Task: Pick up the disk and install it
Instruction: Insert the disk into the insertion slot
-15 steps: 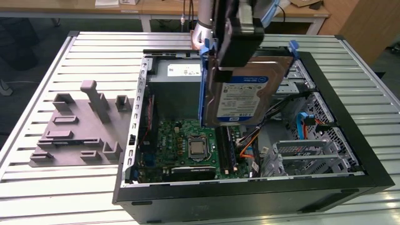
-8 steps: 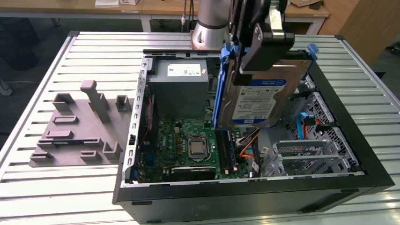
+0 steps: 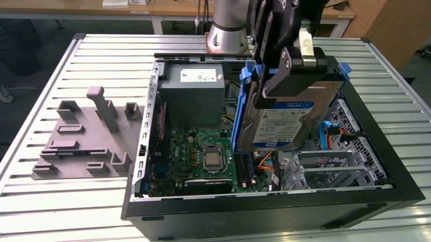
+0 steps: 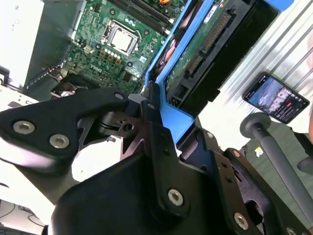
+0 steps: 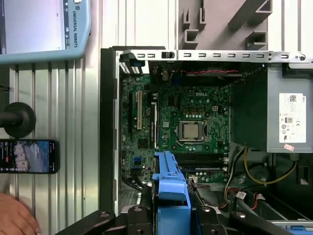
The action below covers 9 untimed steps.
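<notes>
The disk [image 3: 283,123], a silver hard drive with a white-and-blue label in a blue carrier, hangs tilted on edge above the open computer case [image 3: 269,209]. My gripper [image 3: 293,68] is shut on its upper end, black fingers clamping the blue carrier. In the second wrist view the fingers [image 4: 154,122] press on the carrier's blue frame, and the disk's [image 4: 195,54] green circuit side and connector face the camera. In the first wrist view the blue carrier [image 5: 170,186] juts out from the gripper [image 5: 168,218] over the motherboard [image 5: 186,122].
Inside the case lie the grey power supply box [image 3: 192,93], the motherboard [image 3: 202,151] and a blue latch on a metal bay [image 3: 330,128]. A grey fixture [image 3: 81,136] sits on the slatted table at the exterior view's left. A phone [image 5: 27,155] and a hand [image 5: 14,218] lie beside the case.
</notes>
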Each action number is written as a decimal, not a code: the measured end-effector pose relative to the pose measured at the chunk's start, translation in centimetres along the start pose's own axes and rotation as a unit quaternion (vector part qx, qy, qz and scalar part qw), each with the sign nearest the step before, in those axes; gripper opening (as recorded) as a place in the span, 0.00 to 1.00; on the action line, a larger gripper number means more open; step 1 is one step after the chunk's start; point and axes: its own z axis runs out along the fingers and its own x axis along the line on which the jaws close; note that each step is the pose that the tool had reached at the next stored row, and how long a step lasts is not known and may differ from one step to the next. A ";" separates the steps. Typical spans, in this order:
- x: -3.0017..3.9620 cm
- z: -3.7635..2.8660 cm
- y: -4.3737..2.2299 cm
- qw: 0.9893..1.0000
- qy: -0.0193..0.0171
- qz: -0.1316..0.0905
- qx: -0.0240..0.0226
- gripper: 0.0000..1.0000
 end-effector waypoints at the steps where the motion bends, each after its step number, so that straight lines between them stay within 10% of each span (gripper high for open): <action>1: 0.00 -0.01 0.00 1.000 0.000 0.000 0.000 0.36; 9: 0.04 0.00 -0.24 1.000 0.000 0.000 0.000 0.36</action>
